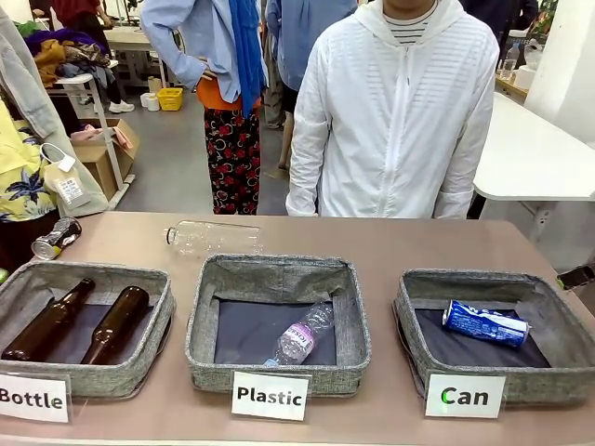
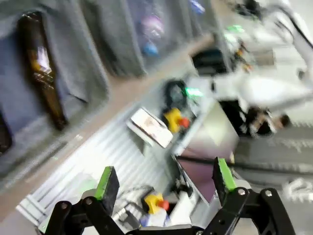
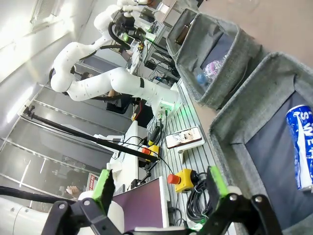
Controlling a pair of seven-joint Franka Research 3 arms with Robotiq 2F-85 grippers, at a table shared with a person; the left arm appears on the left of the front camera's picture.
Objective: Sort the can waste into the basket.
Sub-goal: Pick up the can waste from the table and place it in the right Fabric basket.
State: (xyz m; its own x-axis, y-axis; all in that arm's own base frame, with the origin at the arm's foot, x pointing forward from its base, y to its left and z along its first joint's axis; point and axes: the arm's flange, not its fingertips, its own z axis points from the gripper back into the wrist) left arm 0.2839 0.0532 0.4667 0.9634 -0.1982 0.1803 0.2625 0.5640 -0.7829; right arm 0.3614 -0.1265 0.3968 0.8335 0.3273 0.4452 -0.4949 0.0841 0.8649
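The blue can (image 1: 485,322) with white lettering lies on its side in the grey "Can" basket (image 1: 410,327) at the front right. The crushed dark can (image 1: 56,238) rests on the table at the far left, behind the "Bottle" bin. In the right wrist view, my right gripper (image 3: 160,188) stands open and holds nothing. It hangs off the table's near edge, beside the basket (image 3: 244,132) with the blue can (image 3: 304,147) in it. The left wrist view is blurred. There my left gripper (image 2: 165,181) is open and holds nothing, also off the table's near side.
The "Bottle" bin (image 1: 158,325) holds two brown bottles. The "Plastic" bin (image 1: 200,321) holds one clear bottle. Another clear bottle (image 1: 212,237) lies on the table behind the bins. A person in a white jacket (image 1: 395,121) stands at the far edge.
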